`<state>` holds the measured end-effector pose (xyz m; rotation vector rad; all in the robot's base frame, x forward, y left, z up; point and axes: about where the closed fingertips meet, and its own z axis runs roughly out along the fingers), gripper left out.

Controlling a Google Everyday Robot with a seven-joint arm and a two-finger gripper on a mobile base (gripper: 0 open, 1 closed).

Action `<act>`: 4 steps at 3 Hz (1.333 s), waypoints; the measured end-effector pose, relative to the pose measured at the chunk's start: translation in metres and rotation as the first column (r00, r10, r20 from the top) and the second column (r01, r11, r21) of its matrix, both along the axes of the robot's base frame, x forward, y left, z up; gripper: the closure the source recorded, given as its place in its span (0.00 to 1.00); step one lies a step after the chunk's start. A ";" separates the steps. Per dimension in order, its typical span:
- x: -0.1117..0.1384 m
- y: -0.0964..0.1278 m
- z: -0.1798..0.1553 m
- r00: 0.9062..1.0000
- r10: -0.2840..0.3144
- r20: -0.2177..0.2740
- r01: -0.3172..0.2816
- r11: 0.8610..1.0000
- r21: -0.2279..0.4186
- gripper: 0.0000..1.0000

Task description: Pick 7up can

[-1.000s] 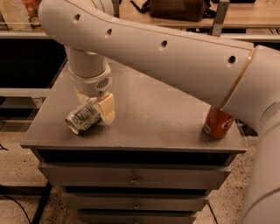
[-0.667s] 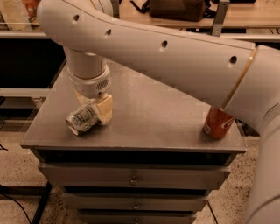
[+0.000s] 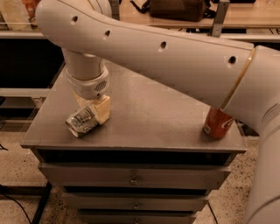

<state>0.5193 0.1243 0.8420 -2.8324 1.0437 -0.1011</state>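
The 7up can [image 3: 81, 122], silver-white with green patches, lies tilted on its side near the front left corner of the grey cabinet top [image 3: 148, 109]. My gripper [image 3: 92, 114] hangs from the white wrist straight down onto the can. Its cream-coloured tip rests against the can's right end, and its far side is hidden behind the can. The big white arm crosses the whole view from the right.
A red-orange can [image 3: 217, 124] stands upright at the front right of the cabinet top, partly behind my arm. The cabinet has several drawers [image 3: 133, 177] below. A shelf with a dark bag [image 3: 179, 8] runs along the back.
The gripper and the can have shifted very slightly down and towards the front edge; the gripper has also closed further.
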 end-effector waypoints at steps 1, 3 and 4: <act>-0.001 0.002 0.001 1.000 0.001 -0.008 -0.001 1.000 0.009 0.56; 0.005 0.001 0.014 0.999 -0.023 -0.028 0.024 0.999 0.040 0.56; 0.011 0.000 0.024 0.998 -0.042 -0.037 0.044 0.997 0.063 0.60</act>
